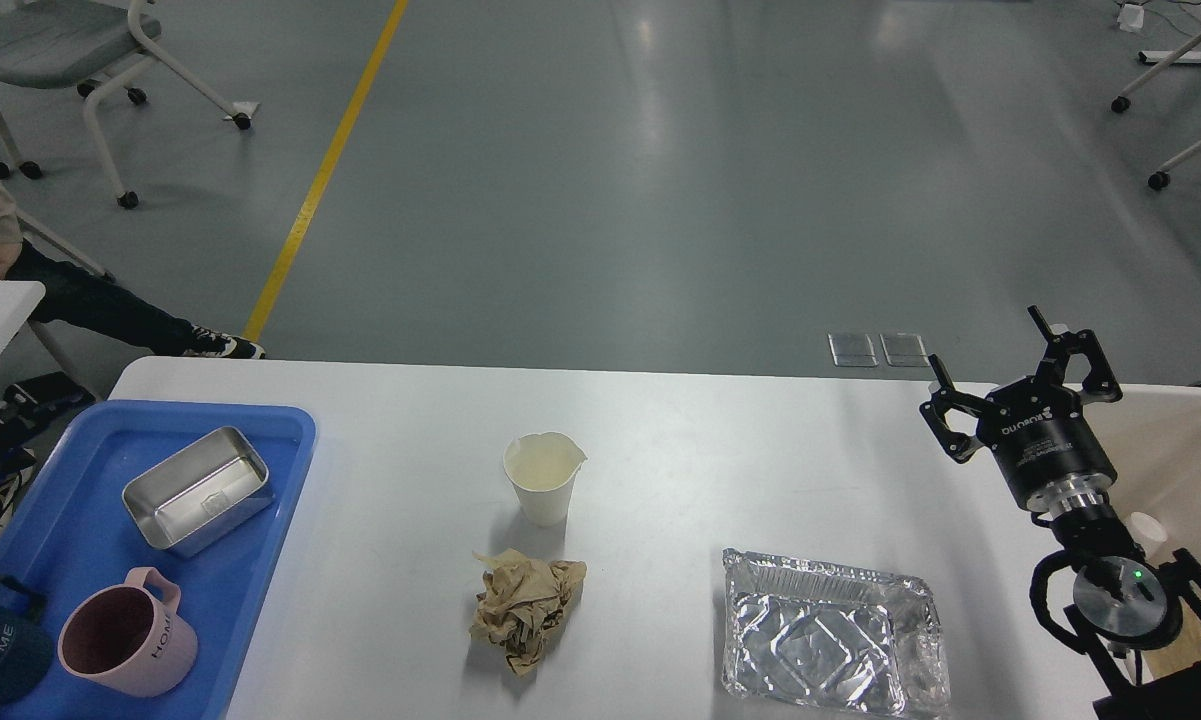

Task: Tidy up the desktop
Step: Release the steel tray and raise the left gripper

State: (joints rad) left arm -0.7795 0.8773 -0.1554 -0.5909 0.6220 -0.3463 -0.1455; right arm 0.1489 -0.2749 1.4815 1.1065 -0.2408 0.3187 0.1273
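Reading "HOME": pink mug [125,642]

Lighting: bright, even, overhead, cool in tone. Floor [660,180]: broad pale reflections in soft vertical streaks, strongest at upper centre. Desk [680,450]: white, near overexposed, with a faint bluish cast. Shadows: short and soft; the paper cup [543,477] and crumpled brown paper [525,610] cast theirs toward the near edge. Foil tray [828,633]: scattered glints on its creases. Steel tin [197,489]: mild sheen. Focus: sharp except for motion blur on the left gripper. Slight wide-angle bowing toward the corners.
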